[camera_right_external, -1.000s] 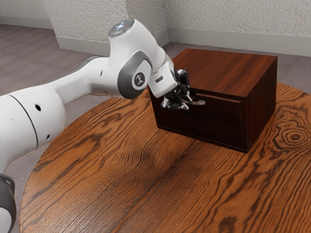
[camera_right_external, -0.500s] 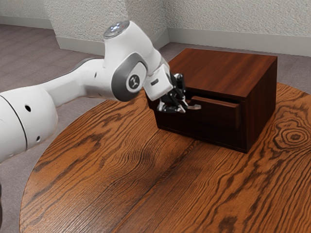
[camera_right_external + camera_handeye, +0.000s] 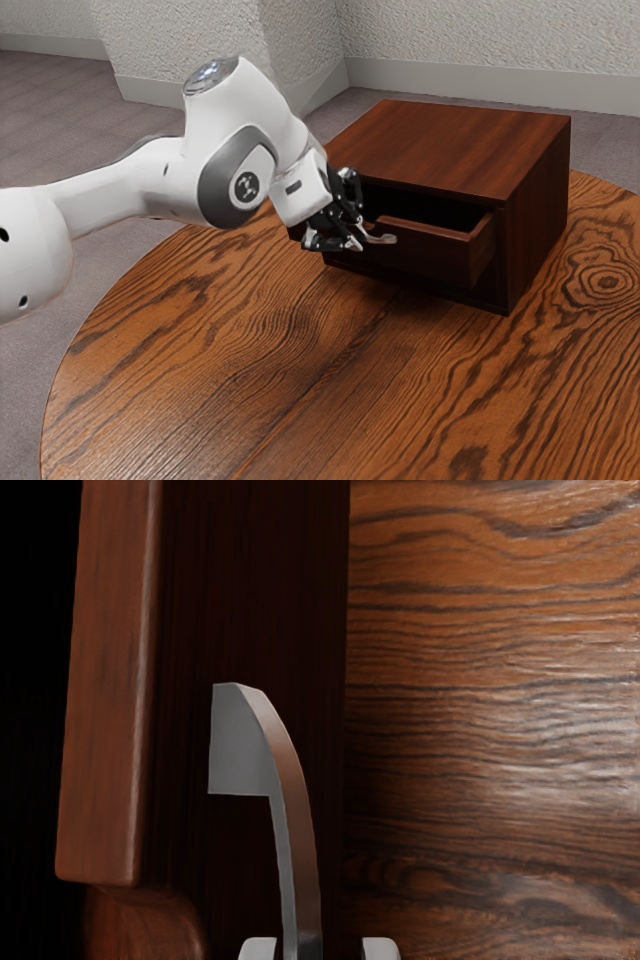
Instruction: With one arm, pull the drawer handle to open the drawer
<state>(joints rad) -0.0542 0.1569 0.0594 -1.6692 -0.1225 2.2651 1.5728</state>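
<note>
Since a second ago, our arm has drawn back leftward and the drawer point(image 3: 425, 250) has slid further out of the dark, boxy wooden cabinet point(image 3: 470, 140). The drawer's inside lies in shadow. Our gripper point(image 3: 356, 234) straddles the curved grey metal handle point(image 3: 384, 238). Its fingers point(image 3: 258, 947) are narrow, and one is not touching the handle. The cabinet stands on the far right of the round, grained table point(image 3: 300, 380).

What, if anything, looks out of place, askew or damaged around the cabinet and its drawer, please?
Nothing stands out. The drawer is partly out of the cabinet and looks square to its opening. The tool is at the handle. The cabinet sits upright on the table, with no visible damage.
</note>
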